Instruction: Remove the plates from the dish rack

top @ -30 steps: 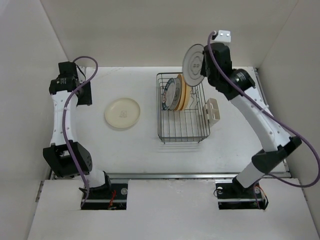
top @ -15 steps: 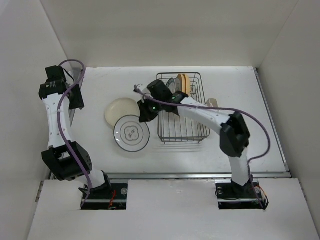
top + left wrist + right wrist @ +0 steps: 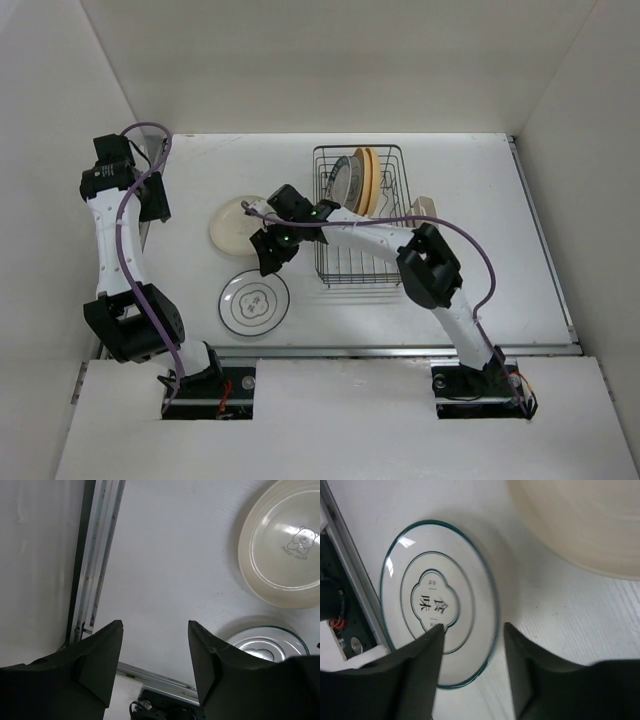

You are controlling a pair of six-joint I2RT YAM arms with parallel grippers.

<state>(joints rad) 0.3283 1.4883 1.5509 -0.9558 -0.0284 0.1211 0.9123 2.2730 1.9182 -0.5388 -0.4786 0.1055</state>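
Plate with the dark rim (image 3: 255, 302) lies flat left of the dish rack (image 3: 362, 262); spread right claw (image 3: 265, 262) might clip it rising.

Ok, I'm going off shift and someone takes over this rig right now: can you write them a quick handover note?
Left gripper: open, empty, over the table at its left side.
Right gripper: open, empty, by the thin-rimmed plate.
Done: cream plate and thin-rimmed plate lie flat on the table, left of the dish rack.
Left: dark-rimmed and yellow-orange plates stand at the rack's far end.
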